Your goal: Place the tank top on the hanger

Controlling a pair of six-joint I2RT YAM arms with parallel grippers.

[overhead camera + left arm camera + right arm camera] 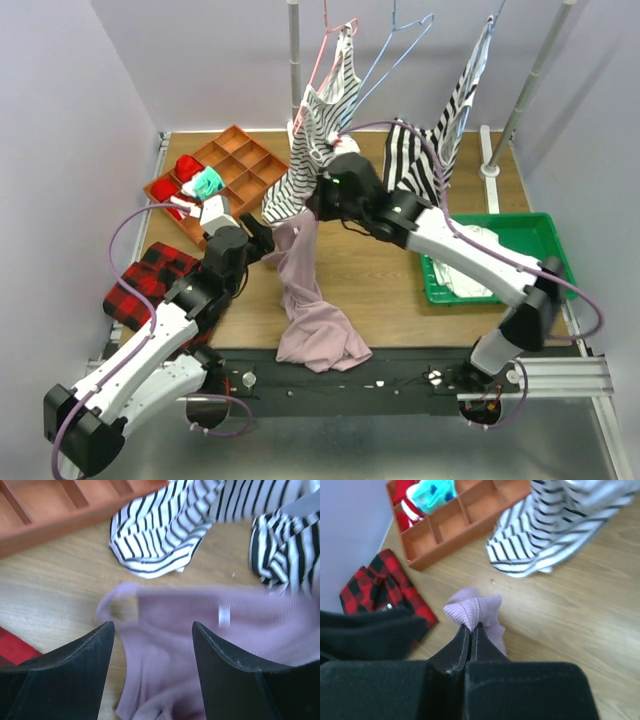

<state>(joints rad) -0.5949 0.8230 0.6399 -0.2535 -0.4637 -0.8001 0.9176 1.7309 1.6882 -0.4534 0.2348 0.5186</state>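
Right end effector [470, 628] is clamping the tank top [477, 611]; left end effector [152, 630], spread wide, should be gripping alongside.

Top camera looks down over the whole table [395, 300]; both close wrist cameras share the tank top [160, 625].

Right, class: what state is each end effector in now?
Left end effector: open, over the tank top.
Right end effector: closed on the tank top.
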